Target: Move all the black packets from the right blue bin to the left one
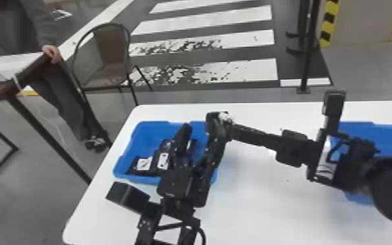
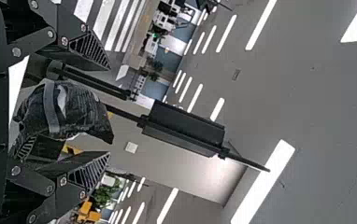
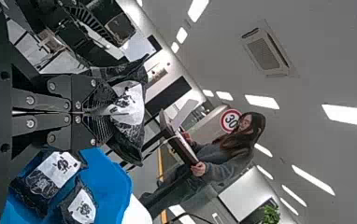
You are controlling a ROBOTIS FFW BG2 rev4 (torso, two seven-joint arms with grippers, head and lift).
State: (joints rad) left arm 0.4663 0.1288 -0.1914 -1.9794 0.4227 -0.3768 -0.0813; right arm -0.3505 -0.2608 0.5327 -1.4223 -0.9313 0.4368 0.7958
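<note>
Over the left blue bin [image 1: 143, 135], my left gripper [image 1: 202, 128] stands apart-fingered; the left wrist view also shows the left gripper [image 2: 110, 111] open, with a black packet [image 2: 69, 112] in view between its fingers. My right gripper [image 1: 236, 128] reaches in from the right at the bin's right side. In the right wrist view the right gripper [image 3: 101, 112] is shut on a black packet with a white label [image 3: 130, 105]. Black packets [image 1: 144, 164] lie in the left bin. The right blue bin [image 1: 390, 135] is partly behind my right arm.
A white table [image 1: 263, 208] carries both bins. At the far left a person's hand rests on a brown table's edge [image 1: 26, 73], beside a chair [image 1: 107, 62]. A black post [image 1: 307, 55] stands on the floor behind.
</note>
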